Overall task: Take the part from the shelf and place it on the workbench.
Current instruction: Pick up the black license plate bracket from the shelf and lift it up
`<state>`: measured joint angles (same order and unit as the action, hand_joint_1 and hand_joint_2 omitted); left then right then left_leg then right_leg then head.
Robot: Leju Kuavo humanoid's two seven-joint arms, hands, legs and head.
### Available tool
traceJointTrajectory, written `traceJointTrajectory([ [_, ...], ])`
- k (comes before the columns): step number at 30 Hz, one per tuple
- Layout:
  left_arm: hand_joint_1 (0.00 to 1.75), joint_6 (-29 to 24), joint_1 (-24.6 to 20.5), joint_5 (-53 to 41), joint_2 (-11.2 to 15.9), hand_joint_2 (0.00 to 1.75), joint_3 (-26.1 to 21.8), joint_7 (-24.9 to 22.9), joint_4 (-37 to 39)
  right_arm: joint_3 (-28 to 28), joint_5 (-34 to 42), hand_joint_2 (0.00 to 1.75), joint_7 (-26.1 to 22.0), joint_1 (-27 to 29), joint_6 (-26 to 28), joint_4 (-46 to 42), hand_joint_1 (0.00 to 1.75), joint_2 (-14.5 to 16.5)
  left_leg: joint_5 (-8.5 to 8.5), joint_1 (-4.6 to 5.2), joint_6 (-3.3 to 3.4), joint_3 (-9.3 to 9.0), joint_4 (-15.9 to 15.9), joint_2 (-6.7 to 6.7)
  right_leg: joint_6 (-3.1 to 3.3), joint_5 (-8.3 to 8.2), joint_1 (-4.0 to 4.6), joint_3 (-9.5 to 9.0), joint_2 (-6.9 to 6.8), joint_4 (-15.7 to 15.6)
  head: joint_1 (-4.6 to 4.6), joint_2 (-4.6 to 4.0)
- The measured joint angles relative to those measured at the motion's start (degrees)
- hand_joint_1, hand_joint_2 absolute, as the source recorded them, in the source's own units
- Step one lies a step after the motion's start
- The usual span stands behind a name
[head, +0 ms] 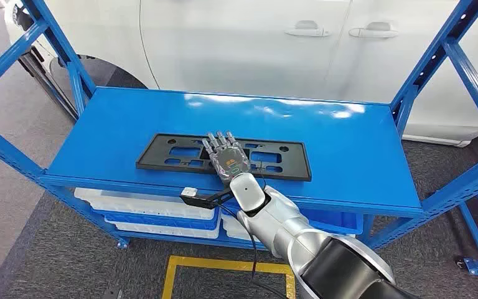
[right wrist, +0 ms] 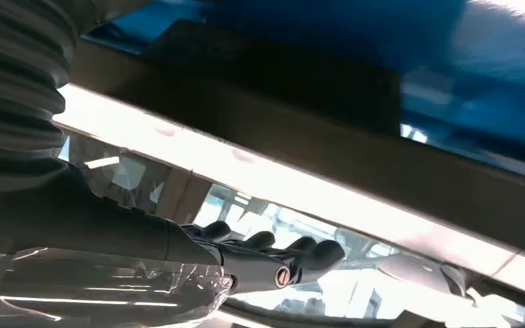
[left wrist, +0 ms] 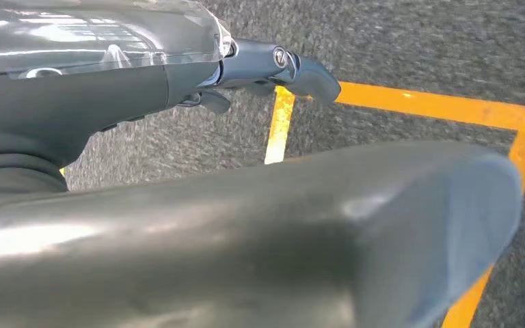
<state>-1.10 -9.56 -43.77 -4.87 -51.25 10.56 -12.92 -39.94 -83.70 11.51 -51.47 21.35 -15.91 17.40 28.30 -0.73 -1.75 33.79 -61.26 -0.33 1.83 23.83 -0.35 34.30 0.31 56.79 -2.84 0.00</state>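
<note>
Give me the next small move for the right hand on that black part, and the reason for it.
Probably keep the hand open and flat over the part and nudge it on the shelf, to ready it for a grip before lifting. The right hand lies flat over the middle of the part, fingers stretched across it, and the part lies flat on the shelf. Whether the thumb is under the edge cannot be told.

Right arm was extended forward; right robot hand (head: 226, 159) lay palm-down, fingers straight and slightly apart. Left robot hand (left wrist: 273, 68) hung downward.
</note>
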Motion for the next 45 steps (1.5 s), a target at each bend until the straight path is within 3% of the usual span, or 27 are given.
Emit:
traceJointTrajectory([
  [2,0.0,-0.01,0.05,-0.01,0.01,0.0,0.0,0.0,0.0,0.15,0.15,1.75,-0.07,0.06,-0.7,0.03,0.0,0.03,1.84,-0.14,-0.28,2.4,-4.52,0.0,0.15,0.16,0.05,-0.13,-0.01,0.01,0.0,0.0],
  [3,0.0,-0.01,0.12,-0.01,0.02,0.0,0.0,0.0,0.0,0.28,0.26,1.75,-0.11,0.12,-1.26,0.05,0.0,0.06,3.24,-0.25,-0.52,4.59,-8.47,0.01,0.25,0.32,0.08,-0.24,-0.01,0.04,0.0,0.0],
  [4,0.0,-0.02,0.22,-0.01,0.05,0.0,-0.01,-0.01,0.0,0.43,0.33,1.75,-0.14,0.19,-1.67,0.07,0.0,0.07,3.91,-0.33,-0.69,6.44,-11.45,0.01,0.3,0.5,0.12,-0.39,0.01,0.08,0.0,0.0],
  [5,0.0,-0.03,0.3,-0.02,0.09,0.0,-0.01,-0.01,0.0,0.56,0.35,1.75,-0.14,0.25,-1.91,0.09,0.0,0.07,3.41,-0.37,-0.78,7.36,-12.41,0.01,0.28,0.72,0.13,-0.6,0.04,0.12,0.0,0.0],
  [6,0.0,-0.03,0.34,-0.04,0.13,0.0,-0.01,-0.01,0.0,0.67,0.36,1.75,-0.15,0.26,-2.03,0.09,0.0,0.07,1.76,-0.4,-0.78,7.09,-11.0,0.02,0.21,0.98,0.13,-0.93,0.07,0.17,0.0,0.0],
  [8,0.0,-0.02,0.27,-0.11,0.2,0.0,0.0,-0.04,0.0,0.88,0.36,1.75,-0.19,0.25,-2.14,0.09,0.0,0.09,-2.98,-0.4,-0.54,3.82,-3.1,0.1,-0.07,1.6,0.16,-1.8,0.1,0.22,0.01,0.0],
  [10,0.0,0.0,0.1,-0.2,0.22,0.0,0.01,-0.13,0.0,1.06,0.36,1.75,-0.23,0.21,-2.21,0.09,0.0,0.12,-5.2,-0.17,0.11,0.98,3.16,0.11,-0.54,2.05,0.38,-2.17,0.16,0.32,0.01,0.0],
  [13,0.0,0.03,0.0,-0.26,0.21,0.0,0.02,-0.21,0.0,1.19,0.36,1.75,-0.27,0.12,-2.29,0.04,0.0,0.19,-4.93,0.01,1.24,0.38,4.39,0.04,-1.4,2.33,0.54,-2.2,0.19,0.18,0.0,0.0],
  [15,0.0,0.07,-0.03,-0.25,0.22,0.0,0.02,-0.21,0.0,1.28,0.36,1.75,-0.27,0.01,-2.38,-0.01,0.0,0.24,-4.94,-0.2,1.93,0.01,4.8,0.06,-1.99,3.47,0.5,-1.65,0.13,1.78,0.01,0.0],
  [16,0.0,0.08,-0.07,-0.25,0.22,0.0,0.02,-0.2,0.0,1.33,0.34,1.75,-0.27,0.0,-2.54,-0.01,0.0,0.24,-4.91,-0.32,2.25,-0.19,5.0,0.09,-2.21,4.87,0.46,-0.33,0.08,4.51,0.01,0.0],
  [18,0.0,0.1,-0.11,-0.25,0.25,0.0,0.02,-0.2,0.0,1.39,0.28,1.75,-0.22,0.14,-2.9,0.03,0.0,0.21,-4.69,-0.25,2.68,-0.32,5.0,0.12,-2.45,8.18,0.27,4.02,0.02,12.61,0.01,0.0],
  [19,0.0,0.1,-0.08,-0.25,0.25,0.0,0.02,-0.2,0.0,1.41,0.24,1.75,-0.15,0.22,-3.14,0.05,0.0,0.2,-4.57,-0.21,2.74,-0.39,4.96,0.12,-2.51,9.14,0.19,6.18,0.02,16.16,0.01,0.0],
  [20,0.0,0.1,-0.01,-0.25,0.25,0.0,0.02,-0.21,0.0,1.42,0.2,1.75,-0.06,0.28,-3.37,0.07,0.0,0.18,-4.41,-0.19,2.74,-0.53,4.89,0.1,-2.53,8.98,0.13,7.42,0.01,17.77,0.01,0.0],
  [21,0.0,0.1,0.06,-0.25,0.25,0.0,0.02,-0.21,0.0,1.43,0.17,1.75,0.05,0.27,-3.64,0.07,0.0,0.18,-4.21,-0.18,2.69,-0.75,4.79,0.07,-2.49,7.73,0.08,7.58,0.01,17.24,0.01,0.0],
  [22,0.0,0.11,0.11,-0.25,0.21,0.0,0.02,-0.22,0.0,1.44,0.15,1.75,0.14,0.22,-3.96,0.07,0.0,0.18,-3.95,-0.18,2.59,-1.06,4.69,0.02,-2.36,5.52,0.05,6.56,0.0,14.41,0.02,0.0],
  [23,0.0,0.11,0.14,-0.25,0.17,0.0,0.02,-0.21,0.0,1.46,0.15,1.75,0.22,0.16,-4.29,0.07,0.0,0.18,-3.66,-0.18,2.44,-1.37,4.58,-0.04,-2.13,3.0,0.05,4.8,-0.01,10.22,0.02,0.0],
  [25,0.0,0.13,0.08,-0.22,0.08,0.0,0.02,-0.06,0.0,1.52,0.15,1.75,0.41,-0.02,-4.97,0.07,0.0,0.19,-3.07,0.05,1.93,-1.67,4.24,-0.15,-1.63,0.1,0.2,1.74,0.0,3.11,0.01,0.0],
  [26,0.0,0.14,0.05,-0.21,0.07,0.0,0.02,0.08,0.0,1.56,0.16,1.75,0.52,-0.12,-5.29,0.06,0.0,0.2,-2.86,0.14,1.63,-1.7,4.15,-0.17,-1.4,-0.17,0.32,1.09,0.03,1.51,0.01,0.0],
  [30,0.0,0.21,-0.02,-0.16,0.13,0.0,0.02,0.52,0.0,1.61,0.15,1.75,0.92,-0.55,-5.9,0.0,0.0,0.26,-1.72,-0.04,0.36,-1.62,3.22,-0.08,-0.31,-0.03,0.24,0.45,0.15,0.59,0.01,0.0],
  [32,0.0,0.24,-0.04,-0.13,0.13,0.0,0.02,0.63,0.0,1.61,0.14,1.75,0.94,-0.53,-5.92,-0.01,0.0,0.29,1.19,-0.18,-0.17,0.77,-2.04,-0.02,0.09,-0.04,0.05,0.15,0.06,0.27,0.01,0.0],
  [34,0.0,0.24,0.06,-0.1,0.1,0.0,0.02,0.68,0.0,1.61,0.14,1.75,0.95,-0.42,-5.92,0.0,0.0,0.29,4.41,-0.3,-0.58,4.75,-9.89,-0.01,0.32,0.07,0.11,0.11,0.03,0.27,0.0,0.0],
  [35,0.0,0.23,0.14,-0.09,0.12,0.0,0.02,0.68,0.0,1.61,0.14,1.75,0.95,-0.39,-5.92,0.0,0.0,0.29,4.76,-0.33,-0.66,6.06,-12.14,-0.01,0.35,0.14,0.15,0.05,0.04,0.28,0.0,0.0],
  [36,0.0,0.23,0.18,-0.09,0.13,0.0,0.01,0.68,0.0,1.61,0.14,1.75,0.95,-0.38,-5.93,0.0,0.07,0.29,3.96,-0.33,-0.65,6.33,-12.19,-0.01,0.34,0.2,0.17,-0.05,0.07,0.29,0.0,0.0],
  [38,0.0,0.23,0.18,-0.08,0.17,0.0,0.01,0.71,0.0,1.61,0.14,1.75,0.98,-0.39,-6.0,0.0,0.38,0.29,-0.39,-0.33,-0.35,3.48,-5.44,0.01,0.15,0.4,0.17,-0.45,0.13,0.3,0.0,0.0],
  [40,0.0,0.23,0.08,-0.08,0.2,0.0,0.01,0.8,0.0,1.64,0.15,1.75,1.26,-0.37,-6.32,0.01,1.0,0.29,-3.46,-0.12,0.26,-0.08,2.25,0.01,-0.24,0.57,0.32,-0.7,0.18,0.32,0.0,0.0],
  [42,0.0,0.24,0.01,-0.07,0.2,0.0,0.01,0.93,0.0,1.77,0.16,1.75,1.74,-0.31,-6.82,0.02,1.42,0.27,-3.84,0.18,0.88,-0.99,4.54,-0.03,-0.78,0.53,0.44,-0.55,0.23,0.29,0.01,0.0],
  [45,0.0,0.22,-0.01,-0.02,0.24,0.0,0.0,1.07,0.0,2.14,0.14,1.75,2.22,-0.26,-7.36,0.01,1.56,0.21,-4.28,0.01,1.87,-0.96,4.92,0.03,-1.64,1.08,0.43,-0.05,0.09,1.4,0.01,0.0],
])
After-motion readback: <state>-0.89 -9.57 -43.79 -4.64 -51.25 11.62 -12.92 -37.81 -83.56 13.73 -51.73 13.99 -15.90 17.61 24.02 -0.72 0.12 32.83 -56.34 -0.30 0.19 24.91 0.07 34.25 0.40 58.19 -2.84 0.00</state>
